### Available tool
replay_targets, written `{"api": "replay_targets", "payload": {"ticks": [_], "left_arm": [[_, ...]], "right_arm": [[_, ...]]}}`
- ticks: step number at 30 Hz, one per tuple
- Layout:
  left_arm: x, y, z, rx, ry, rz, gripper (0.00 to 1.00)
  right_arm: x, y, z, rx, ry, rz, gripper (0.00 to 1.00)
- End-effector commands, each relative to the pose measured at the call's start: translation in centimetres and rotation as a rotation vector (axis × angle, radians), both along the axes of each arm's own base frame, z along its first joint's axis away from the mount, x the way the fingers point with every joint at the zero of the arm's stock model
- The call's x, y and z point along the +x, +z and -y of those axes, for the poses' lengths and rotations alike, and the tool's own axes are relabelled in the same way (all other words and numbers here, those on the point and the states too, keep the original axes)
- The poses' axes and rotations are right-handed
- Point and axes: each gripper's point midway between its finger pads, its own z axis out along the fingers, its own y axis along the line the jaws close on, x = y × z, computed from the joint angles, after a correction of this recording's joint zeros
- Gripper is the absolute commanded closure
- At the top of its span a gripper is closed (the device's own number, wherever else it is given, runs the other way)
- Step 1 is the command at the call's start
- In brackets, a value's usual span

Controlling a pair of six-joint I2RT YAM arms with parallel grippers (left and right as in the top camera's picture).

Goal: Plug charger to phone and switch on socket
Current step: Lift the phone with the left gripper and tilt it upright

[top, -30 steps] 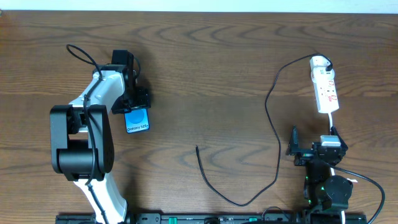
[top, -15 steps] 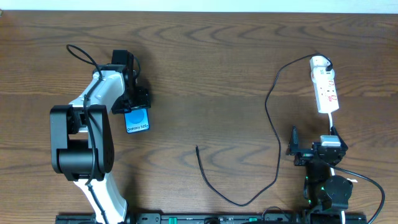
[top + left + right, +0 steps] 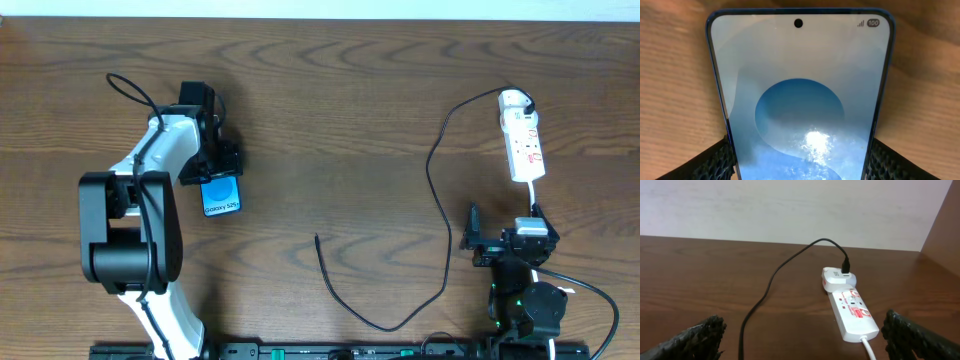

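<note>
The phone point(image 3: 221, 194), blue screen up, lies at the left of the table. In the left wrist view the phone point(image 3: 800, 100) fills the frame. My left gripper point(image 3: 217, 172) is shut on it, its fingers point(image 3: 715, 160) against both long edges. The charger, a thin black cable point(image 3: 440, 200), runs from the white adapter point(image 3: 837, 278) on the socket point(image 3: 522, 140) down to its loose plug tip point(image 3: 317, 237) at the table's middle. My right gripper point(image 3: 505, 228) is open and empty, just in front of the socket point(image 3: 852, 312).
The socket's white cord point(image 3: 870, 347) runs towards my right gripper. A pale wall point(image 3: 790, 205) stands behind the table's far edge. Bare wood lies between the phone and the cable's tip.
</note>
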Motion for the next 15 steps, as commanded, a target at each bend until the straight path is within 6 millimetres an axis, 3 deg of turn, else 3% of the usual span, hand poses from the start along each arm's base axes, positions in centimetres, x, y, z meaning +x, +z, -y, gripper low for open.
{"api": "replay_targets", "payload": {"ticks": [1,11,14,15], "left_arm": [[0.6,3.0,0.0,-0.002,-0.002,0.076,0.93],[0.0,6.4,0.3,-0.016,-0.002,0.129,0.93],[-0.5,6.8,3.0,-0.176,-0.022,0.113,0.93],[-0.6,7.4,5.1,-0.302,-0.038,0.114,0.93]], "right_arm": [[0.0,-0.1,-0.1,-0.013,0.003,-0.004,0.01],[0.0,-0.1,-0.1,-0.013,0.003,-0.004,0.01],[0.0,-0.1,-0.1,-0.013,0.003,-0.004,0.01],[0.0,-0.1,-0.1,-0.013,0.003,-0.004,0.01]]}}
